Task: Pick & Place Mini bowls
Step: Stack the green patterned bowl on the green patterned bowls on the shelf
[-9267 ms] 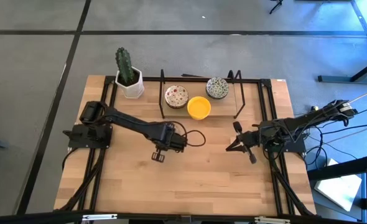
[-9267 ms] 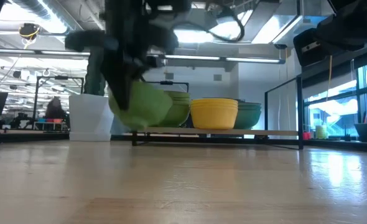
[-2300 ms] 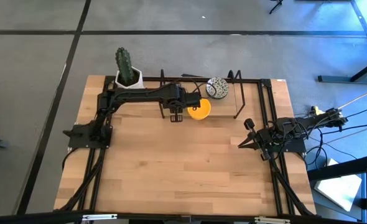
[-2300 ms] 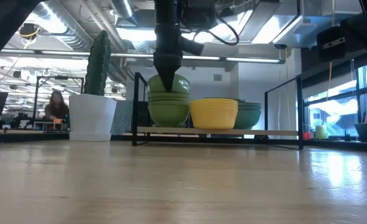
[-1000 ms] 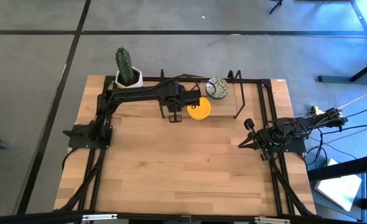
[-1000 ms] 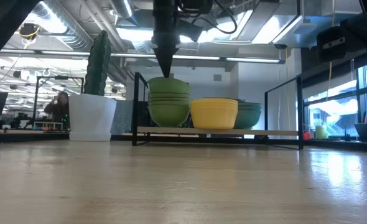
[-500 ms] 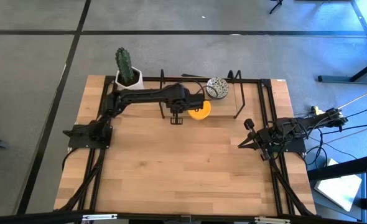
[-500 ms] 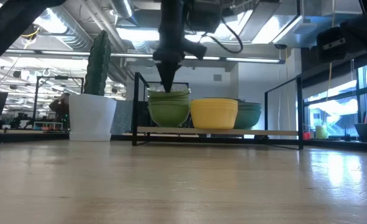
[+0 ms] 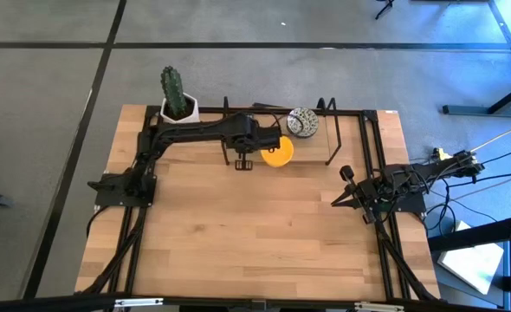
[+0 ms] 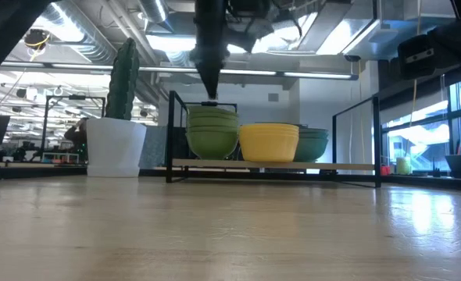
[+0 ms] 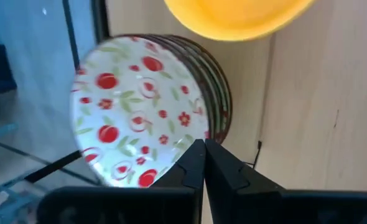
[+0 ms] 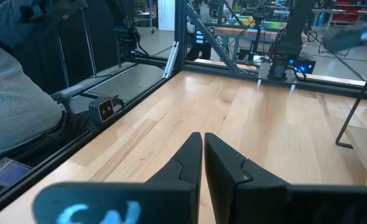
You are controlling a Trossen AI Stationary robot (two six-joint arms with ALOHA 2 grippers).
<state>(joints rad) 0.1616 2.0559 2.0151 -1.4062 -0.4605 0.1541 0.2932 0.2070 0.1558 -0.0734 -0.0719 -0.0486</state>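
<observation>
The mini bowls stand in three stacks on a low black rack at the table's far side. They are a cream stack with red flowers (image 11: 140, 112), a plain yellow stack (image 9: 278, 154) and a grey-green patterned stack (image 9: 302, 122). My left gripper (image 11: 203, 147) is shut and points steeply down. Its tips hang just above the near rim of the floral stack (image 10: 212, 129), and the low view shows a small gap under them (image 10: 210, 95). My right gripper (image 12: 203, 142) is shut, holds nothing and waits level at the table's right edge (image 9: 334, 201).
A white square pot with a cactus (image 9: 179, 108) stands at the far left corner, beside the rack. The rack's upright black bars (image 9: 335, 130) flank the stacks. Bare wooden tabletop (image 9: 255, 234) lies between the rack and the near edge.
My left gripper dipped down onto the top of the floral stack and has come back up a little. The stack's top bowl sits lower in the stack than it did a second ago.
</observation>
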